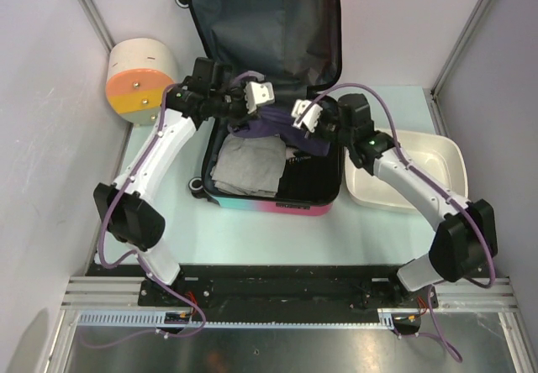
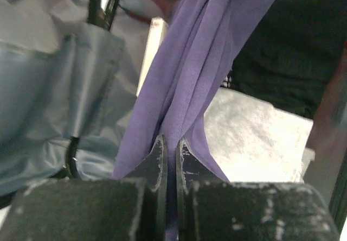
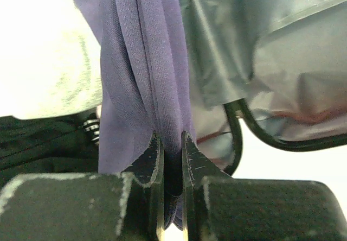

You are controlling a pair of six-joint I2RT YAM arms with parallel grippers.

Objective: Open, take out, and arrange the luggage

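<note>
Your luggage (image 1: 277,207) lies open on the bench (image 1: 218,230) between the two arms. Its base is flat near you and its lid is swung back on the far side, with the dark grey lining facing up.

Both of your arms reach in over the base, and both have hold of the same purple cloth (image 1: 271,126). Your left tool (image 2: 169,143) is pressed together on one bunched edge of it. In the left wrist view the fabric runs up from between the fingertips in long folds. Your right tool (image 3: 172,140) is pinching another gathered part of the purple cloth, which sits thick between its tips and rises in tight pleats. In the top view the cloth sags between the two tools, hanging over the far part of the base.

Below it, a grey folded cloth (image 1: 248,167) fills the left half of the base, and a black cloth (image 1: 313,180) lies in the right half.

A white basin (image 1: 454,159) sits just beside the luggage on your right, under the right forearm. A cream-and-orange drawer box (image 1: 139,75) stands at the far left, near the lid's corner.
</note>
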